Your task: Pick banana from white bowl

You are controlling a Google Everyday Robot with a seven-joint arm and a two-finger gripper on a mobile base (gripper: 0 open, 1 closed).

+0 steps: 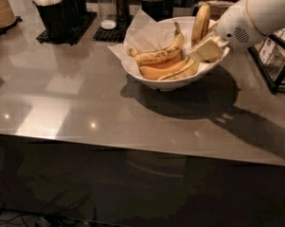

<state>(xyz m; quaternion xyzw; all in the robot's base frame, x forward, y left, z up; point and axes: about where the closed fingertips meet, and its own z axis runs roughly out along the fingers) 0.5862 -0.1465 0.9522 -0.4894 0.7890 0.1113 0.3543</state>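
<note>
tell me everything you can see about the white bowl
The white bowl is wide, shallow, glossy, ceramic-looking, with a flared rim. It sits upright on the grey counter, lined with crumpled white paper that sticks out at its back left. Spotted bananas lie inside. The gripper is at its right rim, holding one upright banana.

Dim, perhaps overhead light; counter (pixel 61 103) glare, shadow beneath claw (pixel 204 40) with banana (pixel 201 21) at bowl (pixel 173 83).
</note>
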